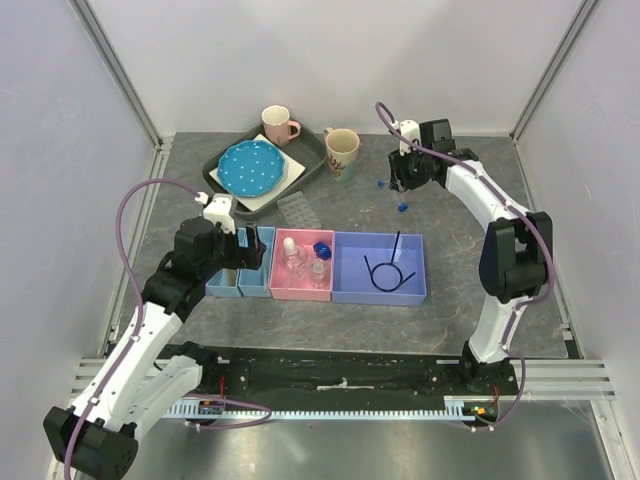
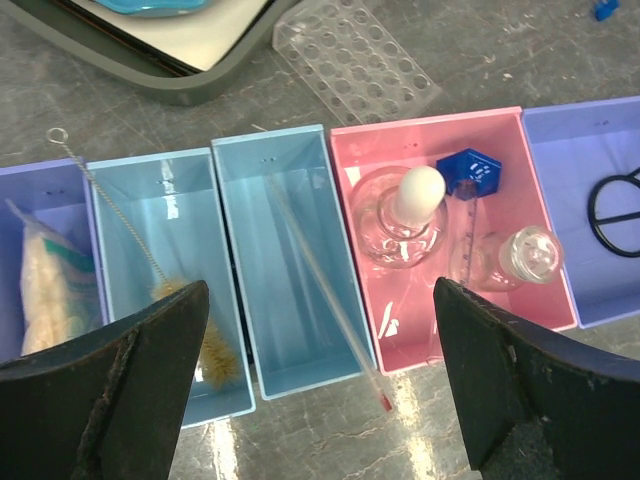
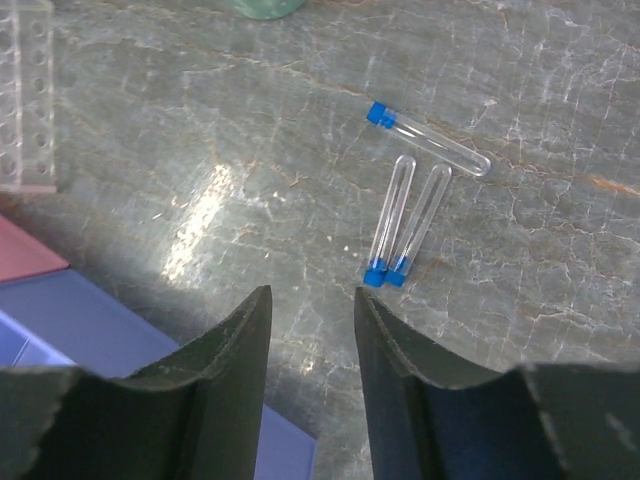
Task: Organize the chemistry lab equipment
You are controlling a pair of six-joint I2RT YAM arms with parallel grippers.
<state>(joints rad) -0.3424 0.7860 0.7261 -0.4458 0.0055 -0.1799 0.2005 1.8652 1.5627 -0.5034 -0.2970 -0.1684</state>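
Right pincer (image 3: 312, 300): jaws slightly apart, empty. Paired tubes (image 3: 390, 220) lie just ahead-right on the surface (image 3: 200, 150), axes crossing jaw travel.

Bare table (image 3: 250, 130), seemingly, around blue-tipped sticks (image 3: 389, 218)

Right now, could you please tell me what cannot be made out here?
Left wrist view: the packet is partly hidden behind a finger of the left tool.
Left wrist view: the black looped wire runs off the right edge.
Right wrist view: the clear welled tray is cut off by the left edge.
Top view: the blue-capped tubes are too small; only blue specks show.
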